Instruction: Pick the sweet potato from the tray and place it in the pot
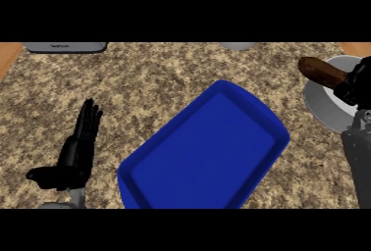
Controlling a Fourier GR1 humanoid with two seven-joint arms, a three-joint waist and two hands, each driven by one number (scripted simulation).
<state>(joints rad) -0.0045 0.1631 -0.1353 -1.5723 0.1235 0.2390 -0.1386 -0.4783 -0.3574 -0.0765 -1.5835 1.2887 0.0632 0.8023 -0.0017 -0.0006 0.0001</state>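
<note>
While clenched round the brown oblong sweet potato (321,71) over the round grey metal pot (328,109), right hand (357,83); blue plastic tray (206,152) bare; release pending; left hand (78,147) released.

Speckled granite counter (167,83) — grey appliance (65,47) at far edge.

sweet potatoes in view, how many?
1: the sweet potato is in the right hand over the pot, at the view's right edge. The blue tray holds none.
</note>
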